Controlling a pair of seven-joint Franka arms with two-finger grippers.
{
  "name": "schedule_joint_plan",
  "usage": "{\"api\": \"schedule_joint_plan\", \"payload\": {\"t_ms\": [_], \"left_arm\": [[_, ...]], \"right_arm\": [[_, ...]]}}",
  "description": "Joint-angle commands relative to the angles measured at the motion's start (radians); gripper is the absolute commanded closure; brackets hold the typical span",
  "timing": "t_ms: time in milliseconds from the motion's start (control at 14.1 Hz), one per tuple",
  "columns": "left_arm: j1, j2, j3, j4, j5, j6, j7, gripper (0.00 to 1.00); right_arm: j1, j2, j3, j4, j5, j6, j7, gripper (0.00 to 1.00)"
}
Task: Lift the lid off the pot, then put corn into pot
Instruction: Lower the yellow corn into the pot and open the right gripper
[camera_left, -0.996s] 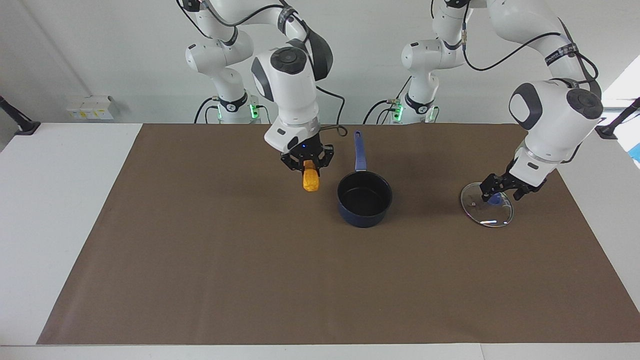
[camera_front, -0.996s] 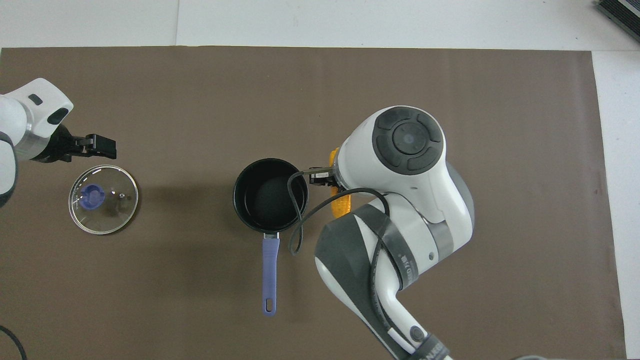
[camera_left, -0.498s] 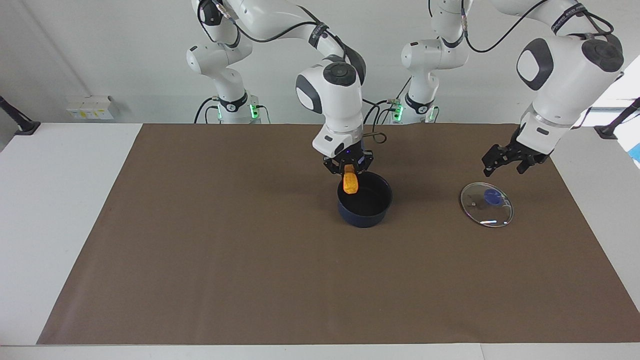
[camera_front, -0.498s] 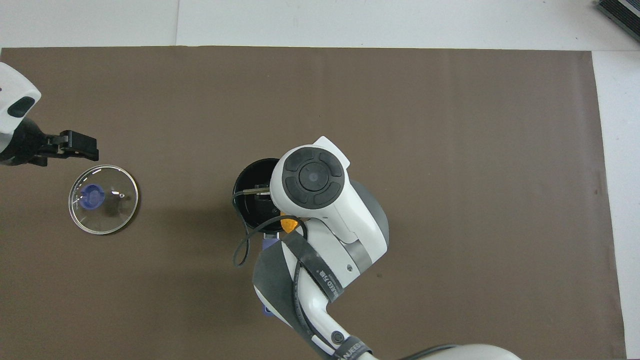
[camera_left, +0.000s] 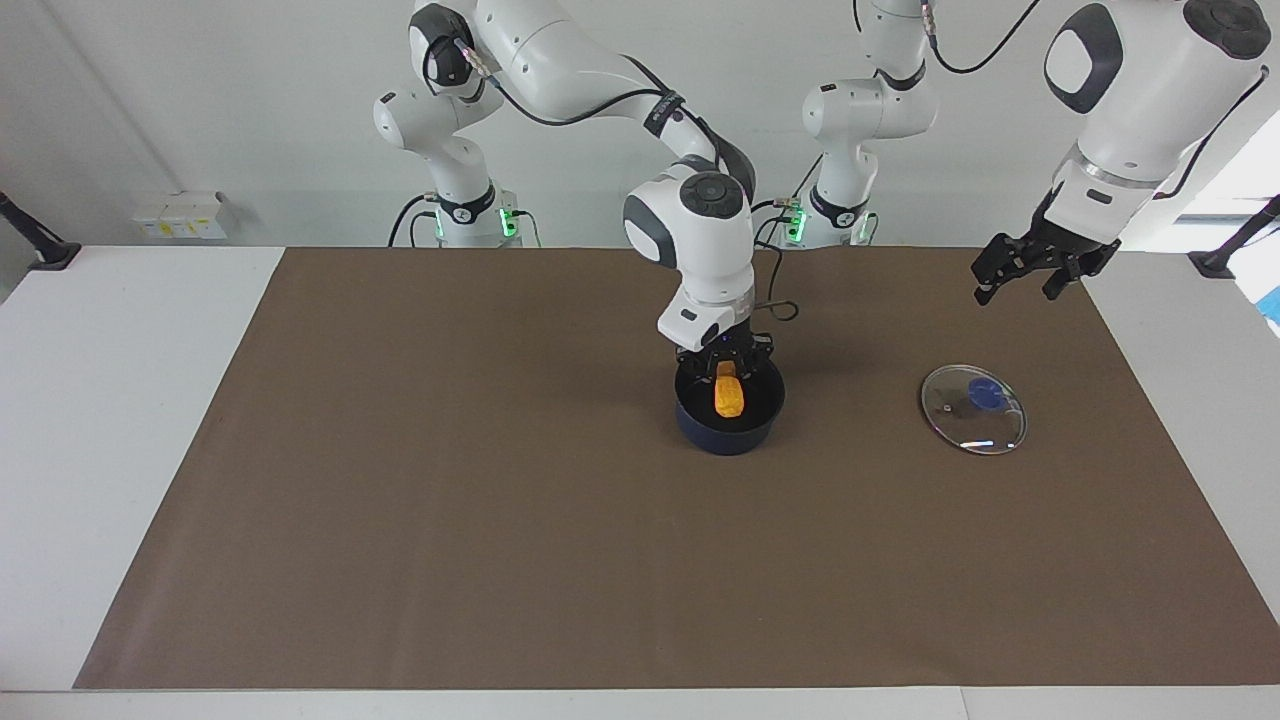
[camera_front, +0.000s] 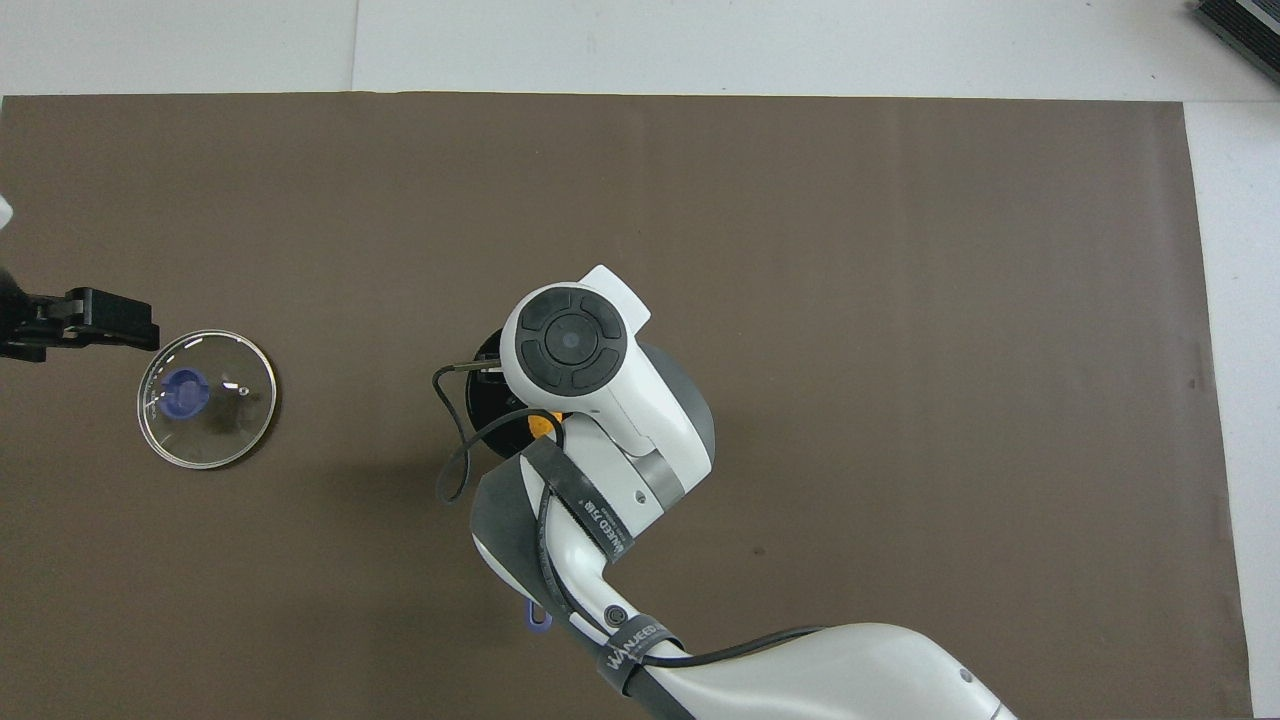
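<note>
The navy pot (camera_left: 730, 432) stands mid-table without its lid; in the overhead view only a piece of its rim (camera_front: 484, 388) shows under the right arm. My right gripper (camera_left: 727, 360) is just above the pot's mouth, shut on the orange-yellow corn (camera_left: 729, 395), which hangs down inside the pot; a bit of the corn shows in the overhead view (camera_front: 543, 427). The glass lid (camera_left: 973, 408) with its blue knob lies flat on the mat toward the left arm's end (camera_front: 207, 398). My left gripper (camera_left: 1035, 272) (camera_front: 130, 322) is open and empty, raised above the mat beside the lid.
A brown mat (camera_left: 450, 500) covers most of the white table. The pot's blue handle points toward the robots; only its tip (camera_front: 538, 618) shows under the right arm. A black cable loops off the right wrist beside the pot (camera_front: 448, 470).
My right gripper carried the corn from beside the pot to over it and lowered it into the pot. My left gripper rose away from the lid's knob.
</note>
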Motion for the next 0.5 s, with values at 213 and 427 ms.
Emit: {"api": "schedule_joint_plan", "payload": {"t_ms": [213, 427], "left_arm": [[-0.011, 0.019, 0.008, 0.096, -0.001, -0.094, 0.049, 0.00], [-0.011, 0.022, 0.007, 0.100, 0.008, -0.100, 0.055, 0.00]], "right_arm": [[-0.003, 0.016, 0.007, 0.006, 0.029, -0.014, 0.010, 1.00], [-0.003, -0.010, 0.010, -0.045, 0.061, -0.014, 0.004, 1.00]]}}
